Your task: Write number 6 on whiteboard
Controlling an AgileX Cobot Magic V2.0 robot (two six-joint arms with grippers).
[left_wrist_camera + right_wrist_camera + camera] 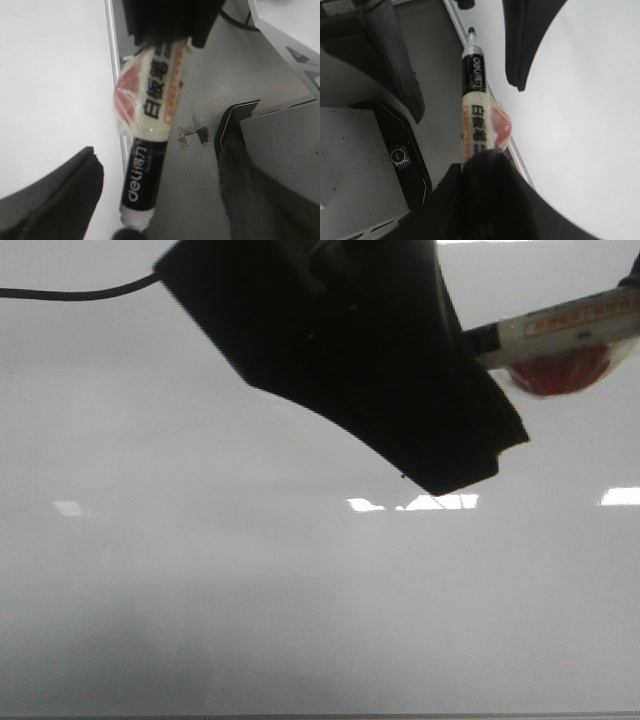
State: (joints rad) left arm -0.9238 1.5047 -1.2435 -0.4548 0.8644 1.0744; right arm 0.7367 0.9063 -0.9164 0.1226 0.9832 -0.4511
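Large glossy pale grey-white whiteboard [250,590] spread across the whole front view, black left pincer [155,200] released either side of a white-and-black marker pen [475,107], pen clenched in the black right pincer [487,165] over the board's edge, no written digit made out.

marker [560,328] cut off, whiteboard [200,590] partly hidden

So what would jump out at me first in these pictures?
Probably the big black tool looming over the pale, glossy whiteboard in the front view. Next, the white-and-black marker with an orange patch, gripped by the right tool near the board's edge. No written digit is visible.
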